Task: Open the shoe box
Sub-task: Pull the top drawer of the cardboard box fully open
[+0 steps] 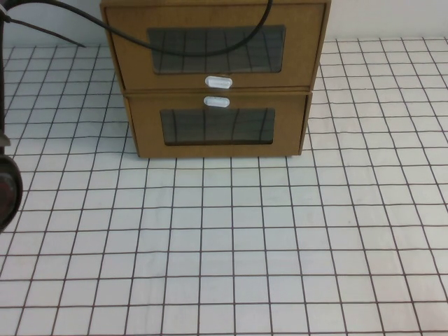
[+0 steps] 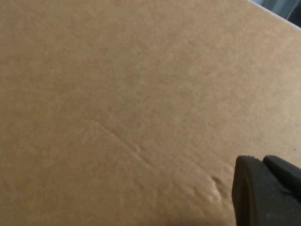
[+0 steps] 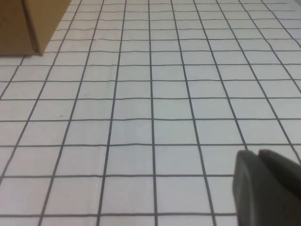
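**Reader:** Where was the box?

**Robot:** Two brown cardboard boxes stood stacked at the far middle of a white gridded table [image 1: 224, 245], the upper box [image 1: 213, 45] squarely on the lower box [image 1: 217, 126]. Each front had a dark window and a small white pull. The upper tab [image 1: 218, 82] sat at its front's bottom edge and the lower tab [image 1: 216, 101] at its front's top edge, so the two were just apart. Both fronts were flush. Nothing was open yet.

**Reader:** And your grippers?

**Robot:** Neither showed from the high camera. My left gripper [image 2: 263, 188] had its tips pressed together, holding nothing, close against a plain cardboard face. Which face it was, I could not tell. I judged it was there to steady the stack, so the boxes would not slide when a front was pulled. My right gripper [image 3: 258, 183] was closed and empty too, low over bare table, with a corner of the boxes well apart from it.

**Reader:** Why closed?

**Robot:** My guess was that a narrow closed tip could hook a tab. The right one would first have to reach the fronts.
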`<state>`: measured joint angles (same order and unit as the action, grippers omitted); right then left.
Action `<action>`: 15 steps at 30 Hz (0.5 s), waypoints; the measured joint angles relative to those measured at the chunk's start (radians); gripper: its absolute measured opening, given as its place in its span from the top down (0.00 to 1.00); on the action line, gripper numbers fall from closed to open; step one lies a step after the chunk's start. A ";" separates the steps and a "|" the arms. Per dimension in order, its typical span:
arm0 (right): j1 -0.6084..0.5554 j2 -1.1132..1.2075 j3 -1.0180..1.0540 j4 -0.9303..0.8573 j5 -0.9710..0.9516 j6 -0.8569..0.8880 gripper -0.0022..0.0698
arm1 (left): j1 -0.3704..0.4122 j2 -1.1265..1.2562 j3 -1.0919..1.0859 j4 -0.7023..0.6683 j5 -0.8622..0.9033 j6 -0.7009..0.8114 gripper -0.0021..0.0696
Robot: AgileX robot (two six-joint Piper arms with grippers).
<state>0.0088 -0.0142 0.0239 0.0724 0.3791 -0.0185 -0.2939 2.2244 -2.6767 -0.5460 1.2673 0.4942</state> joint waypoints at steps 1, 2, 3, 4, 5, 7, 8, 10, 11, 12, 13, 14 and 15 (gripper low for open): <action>0.000 0.000 0.000 0.000 0.000 0.000 0.99 | -0.002 0.002 0.000 0.005 0.000 0.000 0.97; 0.000 0.000 0.000 0.000 0.000 0.000 0.99 | -0.002 0.004 0.000 0.009 0.000 0.000 0.97; 0.000 0.000 0.000 0.000 0.000 0.000 0.99 | -0.002 0.004 0.000 0.018 0.000 -0.001 0.97; 0.000 0.000 0.000 0.000 0.000 0.000 0.99 | -0.002 0.004 0.000 0.027 0.000 -0.002 0.97; 0.000 0.000 0.000 0.000 0.000 0.000 0.99 | -0.002 0.004 0.000 0.037 0.000 -0.002 0.97; 0.000 0.000 0.000 0.000 0.000 0.000 0.99 | -0.002 0.004 -0.002 0.056 0.000 -0.007 0.97; 0.000 0.000 0.000 0.000 0.000 0.000 0.99 | -0.002 0.004 -0.002 0.059 0.000 -0.005 0.97; 0.000 0.000 0.000 0.000 0.000 0.000 0.99 | -0.002 0.004 -0.002 0.063 0.000 -0.007 0.97; 0.000 0.000 0.000 0.000 0.000 0.000 0.99 | -0.002 0.004 -0.002 0.063 0.000 -0.009 0.97; 0.000 0.000 0.000 0.000 0.000 0.000 0.99 | -0.002 0.004 -0.002 0.063 0.000 -0.009 0.97; 0.000 0.000 0.000 0.000 0.000 0.000 0.99 | -0.002 0.004 -0.002 0.065 0.000 -0.009 0.97; 0.000 0.000 0.000 0.000 0.000 0.000 0.99 | -0.002 0.004 -0.002 0.065 0.000 -0.009 0.97; 0.000 0.000 0.000 0.000 0.000 0.000 0.99 | -0.002 0.004 0.002 0.065 0.000 -0.011 0.97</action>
<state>0.0088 -0.0142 0.0239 0.0724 0.3791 -0.0185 -0.2963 2.2282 -2.6748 -0.4811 1.2673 0.4836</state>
